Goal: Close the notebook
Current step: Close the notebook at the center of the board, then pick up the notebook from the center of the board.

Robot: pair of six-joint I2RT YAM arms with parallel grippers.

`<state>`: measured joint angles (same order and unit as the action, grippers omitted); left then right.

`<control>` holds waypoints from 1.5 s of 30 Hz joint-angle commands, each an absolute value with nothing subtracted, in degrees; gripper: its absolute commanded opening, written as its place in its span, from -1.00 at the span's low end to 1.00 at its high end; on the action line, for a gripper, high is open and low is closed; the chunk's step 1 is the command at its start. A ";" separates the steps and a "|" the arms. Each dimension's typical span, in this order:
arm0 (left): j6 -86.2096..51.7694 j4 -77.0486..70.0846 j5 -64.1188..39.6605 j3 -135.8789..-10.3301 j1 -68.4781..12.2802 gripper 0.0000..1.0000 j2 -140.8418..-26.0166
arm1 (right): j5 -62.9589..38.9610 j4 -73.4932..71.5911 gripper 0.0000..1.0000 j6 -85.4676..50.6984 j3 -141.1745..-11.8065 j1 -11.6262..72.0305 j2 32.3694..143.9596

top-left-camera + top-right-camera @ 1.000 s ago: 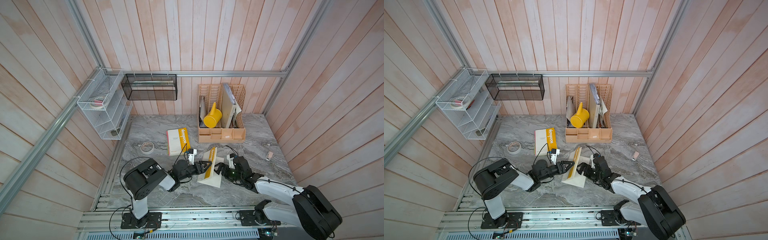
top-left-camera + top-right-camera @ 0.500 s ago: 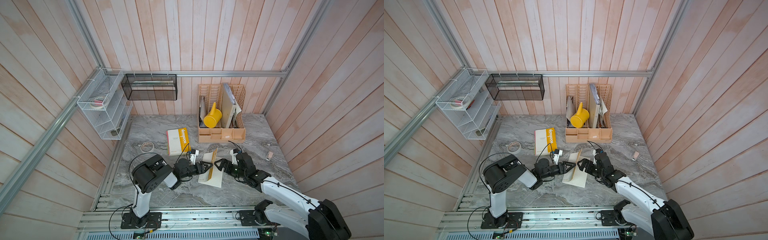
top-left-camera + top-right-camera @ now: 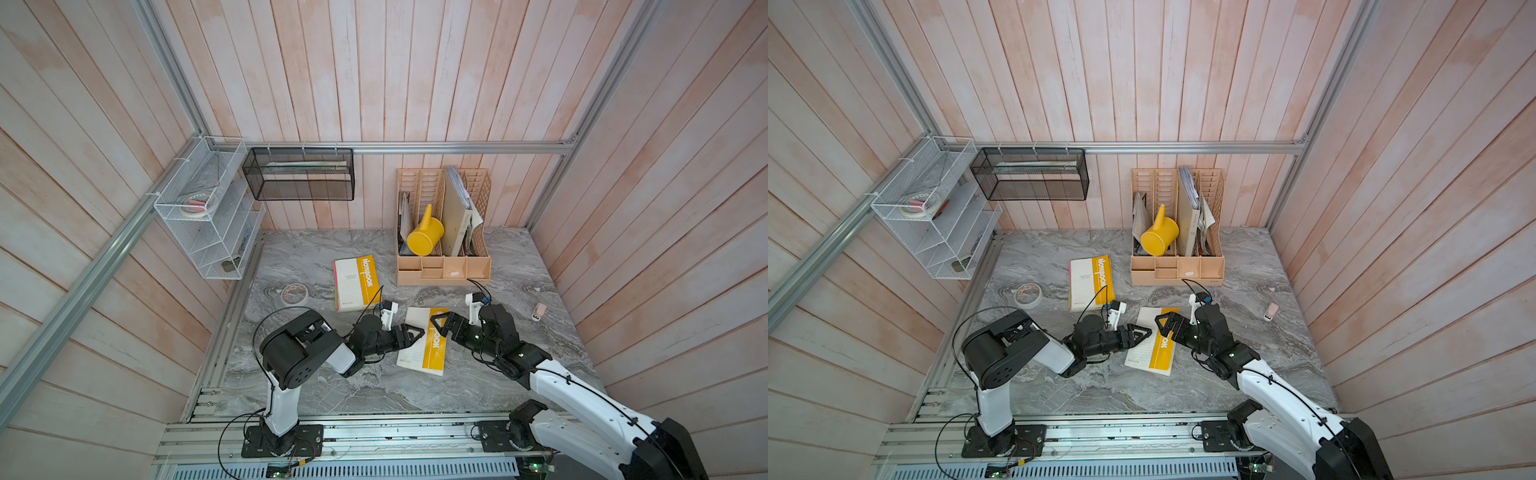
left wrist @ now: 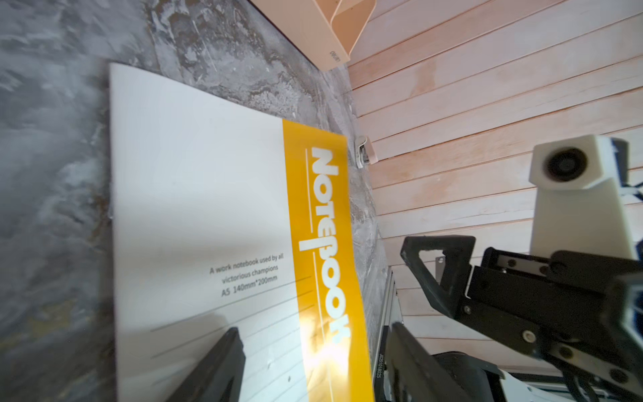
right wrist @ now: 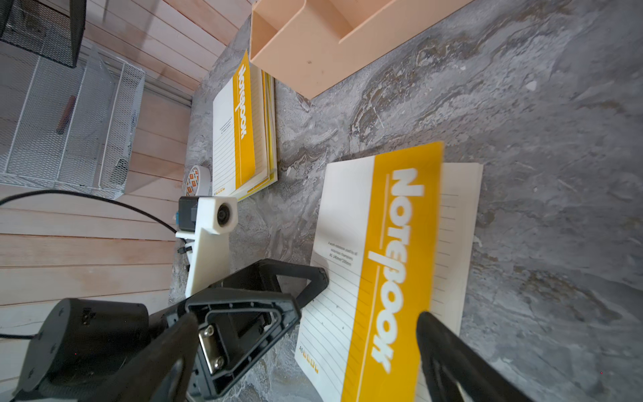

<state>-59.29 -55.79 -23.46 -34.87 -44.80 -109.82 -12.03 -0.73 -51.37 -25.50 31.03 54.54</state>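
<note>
The notebook (image 3: 423,345) (image 3: 1152,347) lies at the table's front centre, its white and yellow cover (image 5: 382,250) blurred and almost flat. A strip of lined pages (image 5: 459,222) shows past the cover's yellow edge. My left gripper (image 3: 415,332) (image 3: 1142,332) is open at the notebook's left edge, and in the left wrist view its fingertips (image 4: 313,365) hover over the cover (image 4: 215,195) with nothing between them. My right gripper (image 3: 441,325) (image 3: 1165,323) is open above the notebook's far right part, holding nothing; the gripper (image 5: 306,358) straddles the cover.
A second closed notebook (image 3: 357,282) lies further back left, beside a tape roll (image 3: 294,293). A beige desk organizer (image 3: 442,270) with a yellow watering can (image 3: 424,235) stands at the back. A small pink object (image 3: 539,311) lies right. A wire shelf (image 3: 208,216) and black mesh basket (image 3: 299,174) hang on the walls.
The notebook's cover stood nearly upright between the grippers a second ago and has dropped rightward almost flat onto the pages. My right gripper has lifted and drawn back a little.
</note>
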 commanded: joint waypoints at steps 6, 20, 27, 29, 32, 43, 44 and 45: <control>-55.47 -37.91 -21.70 -40.54 -44.74 0.36 -109.38 | -16.12 -7.81 0.97 -53.33 -24.00 31.03 57.30; -59.37 -43.08 -23.37 -37.98 -44.36 0.36 -111.39 | -17.76 -18.89 0.97 -57.39 -17.23 31.02 63.05; -67.76 -56.26 -25.94 -33.77 -41.67 0.36 -113.83 | -20.46 -22.87 0.97 -57.88 -16.65 31.03 70.03; -70.12 -60.26 -26.41 -32.25 -40.74 0.36 -114.12 | -20.56 -22.65 0.96 -57.49 -16.79 31.01 71.21; -71.17 -62.93 -27.11 -30.99 -39.52 0.36 -113.33 | -20.13 -20.23 0.97 -56.16 -17.54 30.97 72.75; -62.81 -38.67 -26.37 -36.35 -38.23 0.35 -104.11 | -20.32 -16.86 0.97 -54.12 -18.02 30.94 74.85; -60.60 -33.75 -25.49 -37.77 -38.27 0.35 -103.28 | -20.08 -16.43 0.96 -54.04 -18.10 30.92 74.56; -58.34 -28.50 -24.73 -39.40 -38.13 0.35 -102.56 | -19.93 -16.08 0.96 -53.88 -18.18 30.94 74.36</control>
